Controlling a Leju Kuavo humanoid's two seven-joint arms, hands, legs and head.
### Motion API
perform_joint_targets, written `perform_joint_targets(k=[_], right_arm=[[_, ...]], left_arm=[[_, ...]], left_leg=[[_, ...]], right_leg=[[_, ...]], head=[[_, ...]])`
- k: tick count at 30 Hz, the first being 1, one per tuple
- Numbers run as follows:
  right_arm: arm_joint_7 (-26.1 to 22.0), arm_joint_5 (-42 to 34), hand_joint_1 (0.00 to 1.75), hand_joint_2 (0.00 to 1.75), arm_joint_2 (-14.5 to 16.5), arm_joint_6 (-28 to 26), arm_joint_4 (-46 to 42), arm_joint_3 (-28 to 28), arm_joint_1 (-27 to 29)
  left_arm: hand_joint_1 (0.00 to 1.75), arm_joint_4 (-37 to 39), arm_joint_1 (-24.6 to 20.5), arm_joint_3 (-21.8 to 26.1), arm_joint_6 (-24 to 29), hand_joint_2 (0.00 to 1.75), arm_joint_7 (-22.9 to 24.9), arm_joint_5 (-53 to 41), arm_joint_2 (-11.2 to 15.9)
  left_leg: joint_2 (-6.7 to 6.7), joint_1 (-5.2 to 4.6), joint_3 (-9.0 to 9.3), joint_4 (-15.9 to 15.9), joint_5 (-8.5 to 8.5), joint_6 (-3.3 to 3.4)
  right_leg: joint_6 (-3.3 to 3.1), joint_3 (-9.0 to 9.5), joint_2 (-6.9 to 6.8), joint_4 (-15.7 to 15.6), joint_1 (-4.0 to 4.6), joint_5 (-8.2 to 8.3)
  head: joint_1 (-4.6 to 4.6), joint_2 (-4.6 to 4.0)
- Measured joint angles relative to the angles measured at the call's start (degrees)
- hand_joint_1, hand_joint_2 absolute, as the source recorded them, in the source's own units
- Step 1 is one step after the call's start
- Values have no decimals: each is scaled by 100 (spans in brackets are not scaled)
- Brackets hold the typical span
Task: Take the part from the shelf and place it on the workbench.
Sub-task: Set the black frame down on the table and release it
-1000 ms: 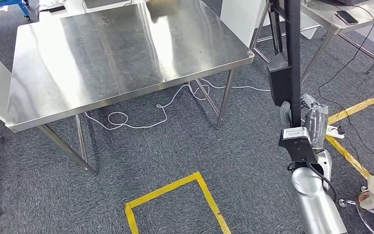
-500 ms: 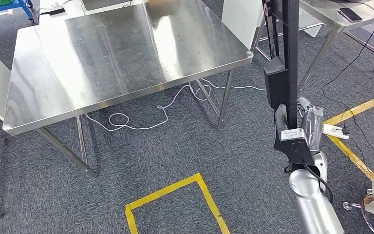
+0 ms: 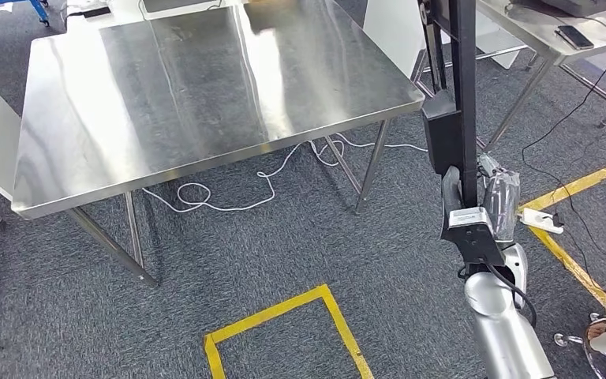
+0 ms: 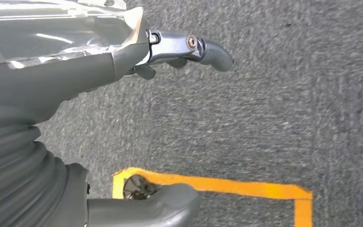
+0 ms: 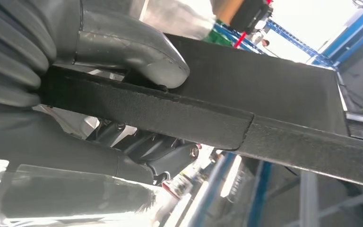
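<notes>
Steel workbench (image 3: 205,95) at 11 o'clock, about as near as before: view has hardly moved. Right hand (image 3: 485,209) at 4 o'clock grips long black part (image 3: 461,87); left hand (image 4: 75,71) fingers spread, empty. Placement pending

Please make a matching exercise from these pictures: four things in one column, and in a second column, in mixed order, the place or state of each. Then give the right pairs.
Things:
1. black part
2. left hand
3. white cable
4. phone

Places or states:
A. lying on the carpet under the steel workbench
B. held upright by the right hand
C. resting on the far table at the right
D. empty, above the carpet and yellow tape

Pairs: 1-B, 2-D, 3-A, 4-C
</notes>
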Motion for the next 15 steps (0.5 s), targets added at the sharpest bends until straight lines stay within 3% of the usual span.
perform_joint_targets(k=[2,3,4,6,8,10,12,13,15], right_arm=[[-1,-13,175,175,-2,4,31,1,-7],[-2,-22,175,175,-4,5,48,1,-6],[-3,-33,175,175,-8,5,60,1,-6],[-13,-50,175,175,-24,9,73,0,-12],[-27,-68,175,175,-38,18,84,0,-21],[-33,-80,175,175,-44,31,96,0,-23],[-34,-82,175,175,-44,39,102,-1,-23],[-34,-82,175,175,-43,40,102,-1,-24],[-34,-82,175,175,-39,40,103,-2,-23]], left_arm=[[0,0,1,0,0,175,0,-4,1],[0,0,2,0,0,175,1,-5,0],[0,0,3,0,0,175,1,-7,-1],[0,0,2,0,0,175,1,-7,-4],[0,0,2,0,1,175,0,-8,-9],[0,0,3,0,4,175,-2,-14,-7],[0,-3,1,0,5,175,-6,-25,8],[0,-4,0,0,5,175,-8,-34,13],[0,-4,1,1,7,175,-11,-48,17]], left_leg=[[-10,-31,23,3,-29,40],[-22,-50,38,5,-45,52],[-36,-69,61,7,-62,57],[-64,-106,118,10,-109,49],[-82,-146,147,23,-161,15],[-86,-159,149,33,-197,-26],[-75,-133,132,104,-270,-86],[-65,-116,74,251,-364,-127],[-45,-67,-230,893,-683,-209]], right_leg=[[-18,-403,2,645,5,-168],[3,-478,2,701,10,-126],[32,-429,2,525,18,4],[58,-104,3,-248,44,381],[9,165,7,-817,81,612],[-51,227,11,-927,88,644],[-112,256,11,-957,30,635],[-150,284,9,-973,6,625],[-215,338,5,-987,-11,592]], head=[[5,0],[6,0],[5,0],[7,0],[1,0],[-5,0],[-6,0],[-12,0],[-27,0]])
